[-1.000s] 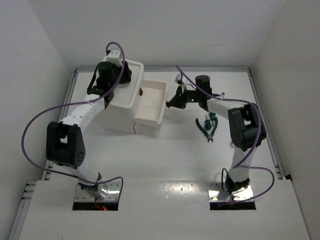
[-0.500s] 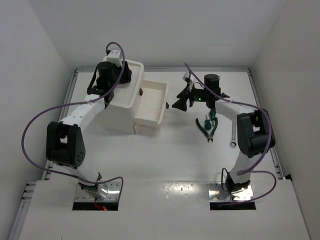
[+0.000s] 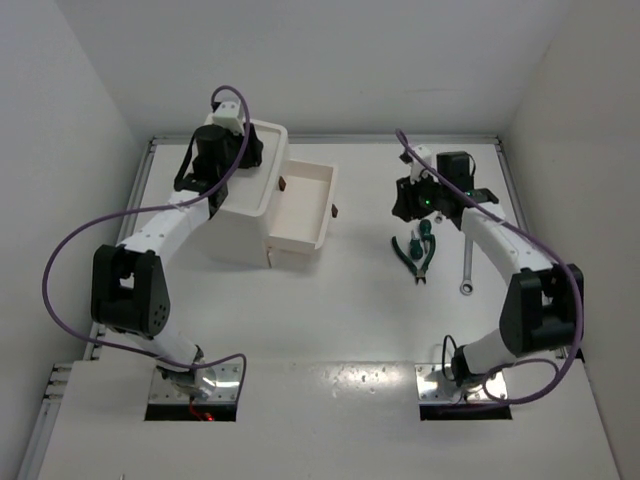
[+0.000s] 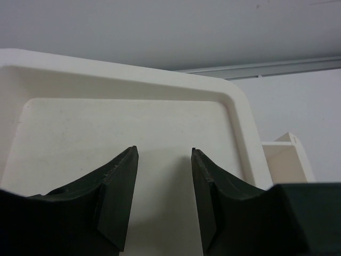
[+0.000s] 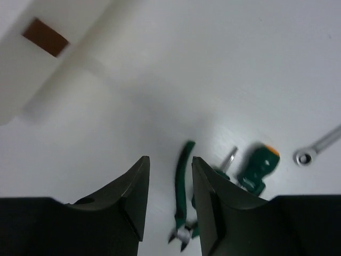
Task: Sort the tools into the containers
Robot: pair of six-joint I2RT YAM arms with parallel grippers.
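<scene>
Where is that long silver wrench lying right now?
In the overhead view, the silver wrench lies flat on the right side of the table. It is just right of the green-handled pliers and not touching them.

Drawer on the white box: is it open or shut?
Open. The drawer sticks out sideways from the box, and the top view looks straight down into its white inside.

No readable text, labels or numbers.
</scene>
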